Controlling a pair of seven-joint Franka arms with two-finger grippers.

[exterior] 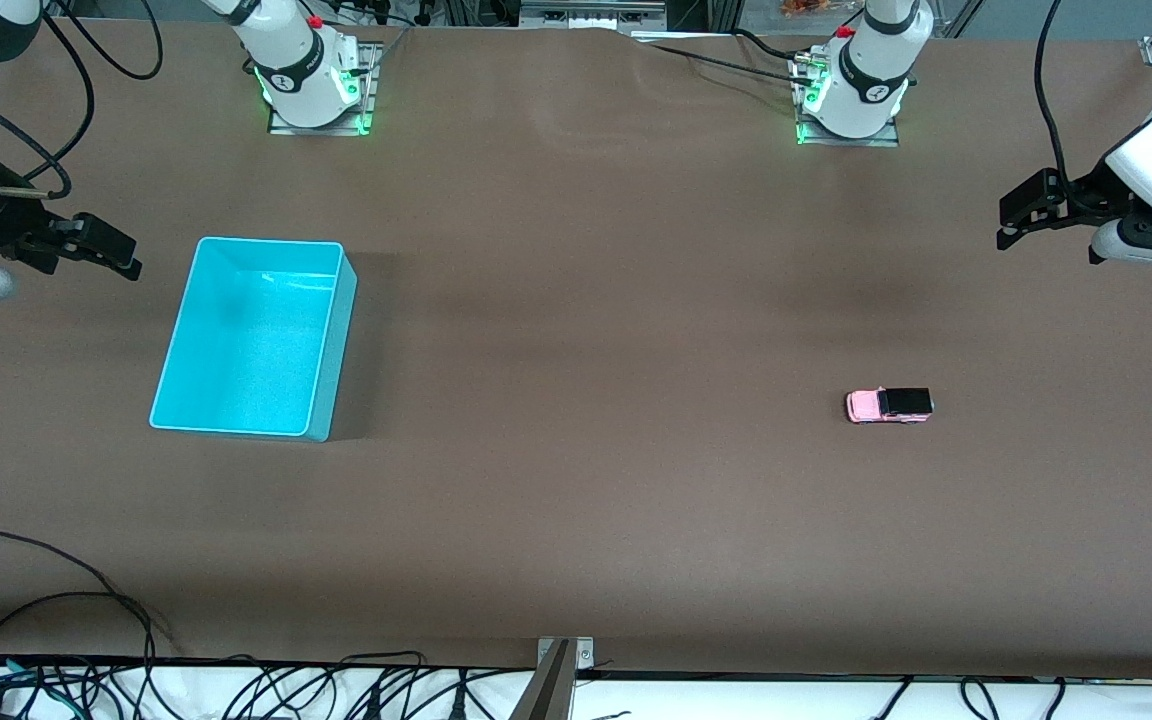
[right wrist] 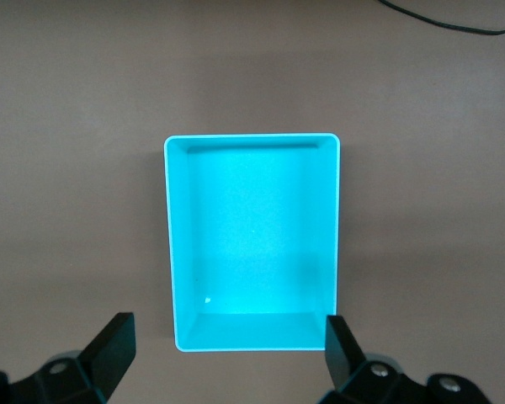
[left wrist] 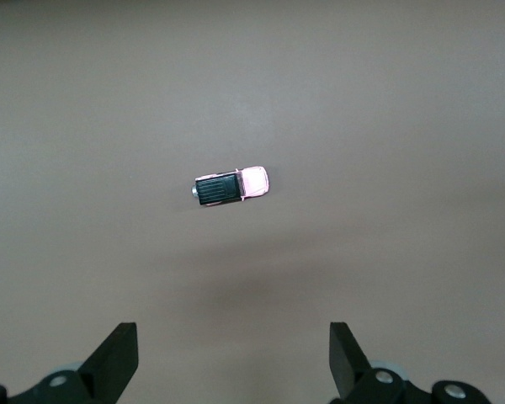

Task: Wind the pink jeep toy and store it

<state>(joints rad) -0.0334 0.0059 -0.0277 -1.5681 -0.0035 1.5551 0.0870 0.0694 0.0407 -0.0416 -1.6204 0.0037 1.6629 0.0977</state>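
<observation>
The table (exterior: pixel 576 300) carried two things, set well apart, probably so each arm had its own work. The bin (exterior: pixel 331 345) sat empty toward the right arm's end, ready to receive. The jeep (exterior: pixel 889 404) stood on its wheels toward the left arm's end, nearer the front edge than the bin's middle. The right gripper (right wrist: pixel 227 358) hung over the bin, fingers spread. The left gripper (left wrist: pixel 233 362) hovered high, fingers spread and empty, the jeep lying well apart from them.

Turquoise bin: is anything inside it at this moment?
Nothing: the turquoise bin shows only its bare floor, and no part of the inside is covered. The pink jeep sits on the table toward the left arm's end.
</observation>
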